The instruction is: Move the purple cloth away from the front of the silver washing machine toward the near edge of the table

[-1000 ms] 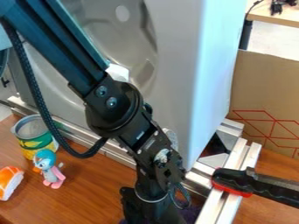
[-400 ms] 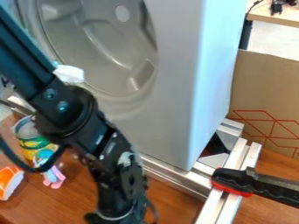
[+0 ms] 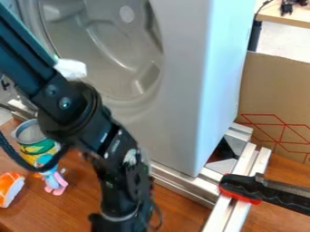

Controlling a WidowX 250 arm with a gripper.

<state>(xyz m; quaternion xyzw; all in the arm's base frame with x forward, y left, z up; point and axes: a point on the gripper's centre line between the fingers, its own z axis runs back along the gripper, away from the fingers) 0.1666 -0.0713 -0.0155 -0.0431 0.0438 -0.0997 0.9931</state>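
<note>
- Wood-brown tabletop carries the pink-and-blue toy figure, at the left of the view, in front of the can.
- Its long axis slants from the blue head, upper left, to the pink feet, lower right; it looks upright, though my cable crosses its head, so I cannot tell which way it faces.
- My pincer hangs at the bottom edge, right of the figure and apart from it. Its tips lie out of sight, so I cannot tell whether it is released, clenched or grasping something.
- My arm has swung leftward across the view over the last second, then risen slightly. That brings me nearer the figure, which keeps its place, and leaves more of the grey basin uncovered.
- Left of the figure, near its feet, sits the orange-and-white toy.
- Behind my arm, the basin's tall side stands by metal rails.
- Farther right, a black-and-red handle lies across the rails, with cardboard beyond.
</note>
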